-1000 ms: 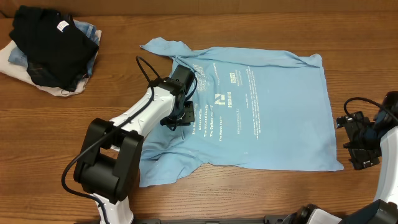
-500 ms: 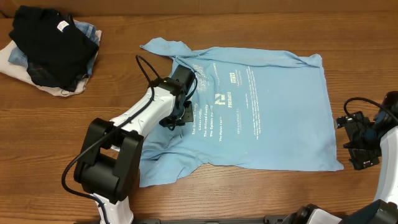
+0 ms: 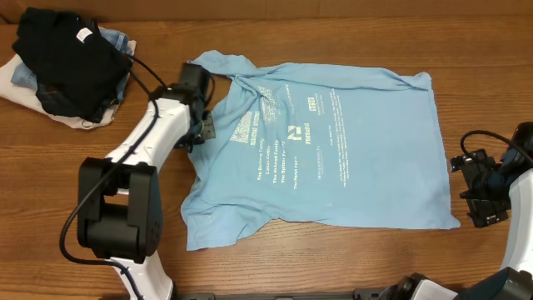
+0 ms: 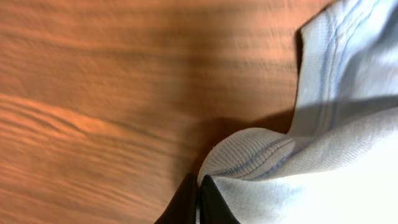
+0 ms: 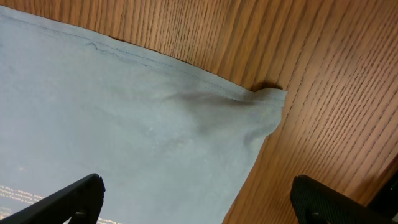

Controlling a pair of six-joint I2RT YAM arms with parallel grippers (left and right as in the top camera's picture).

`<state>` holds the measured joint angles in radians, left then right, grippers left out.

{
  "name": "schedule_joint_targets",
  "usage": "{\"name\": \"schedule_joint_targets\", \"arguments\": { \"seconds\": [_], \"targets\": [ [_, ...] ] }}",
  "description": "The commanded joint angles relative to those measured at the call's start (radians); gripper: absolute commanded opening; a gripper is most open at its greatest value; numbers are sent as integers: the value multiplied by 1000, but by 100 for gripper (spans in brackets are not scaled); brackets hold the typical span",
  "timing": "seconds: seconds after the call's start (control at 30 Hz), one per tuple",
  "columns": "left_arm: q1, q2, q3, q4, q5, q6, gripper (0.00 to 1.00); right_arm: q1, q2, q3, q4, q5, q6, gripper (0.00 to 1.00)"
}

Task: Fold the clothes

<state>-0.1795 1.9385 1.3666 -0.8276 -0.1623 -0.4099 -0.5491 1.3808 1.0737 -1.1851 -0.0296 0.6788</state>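
Note:
The clothes are a light sky-blue short-sleeved shirt (image 3: 333, 142) with white lettering, lying spread across the middle of the table. My left gripper (image 3: 200, 125) is at the shirt's left edge, shut on a ribbed hem of it. In the left wrist view the fingertips (image 4: 198, 186) pinch that light blue hem (image 4: 261, 155) just above the wood. My right gripper (image 3: 476, 190) stands open beside the shirt's right edge. In the right wrist view it (image 5: 199, 199) straddles the shirt's side (image 5: 124, 124), whose corner (image 5: 267, 99) is slightly bunched.
A pile with a black garment (image 3: 71, 62) on top of denim and white fabrics (image 3: 21, 83) sits at the back left of the wooden table (image 3: 100, 183). The right arm's base (image 3: 520, 217) is at the front edge, right of the middle.
My left gripper has closed on the shirt and moved left and back, dragging the folded-in left side outward, so the lettering now shows there. The right arm has not moved.

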Motion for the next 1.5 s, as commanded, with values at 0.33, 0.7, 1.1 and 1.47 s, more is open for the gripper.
{"name": "schedule_joint_targets", "arguments": {
  "seconds": [0.33, 0.7, 1.1, 1.47],
  "targets": [
    [67, 4, 95, 69, -190, 106, 4, -1, -17, 26, 5, -2, -6, 100],
    [148, 4, 187, 16, -204, 129, 100, -1, -17, 26, 5, -2, -6, 100],
    [137, 2, 264, -157, -103, 87, 100, -1, -17, 26, 3, -3, -6, 100],
    [124, -150, 417, -427, -61, -70, 100, -1, -18, 26, 36, -201, -6, 100]
  ]
}}
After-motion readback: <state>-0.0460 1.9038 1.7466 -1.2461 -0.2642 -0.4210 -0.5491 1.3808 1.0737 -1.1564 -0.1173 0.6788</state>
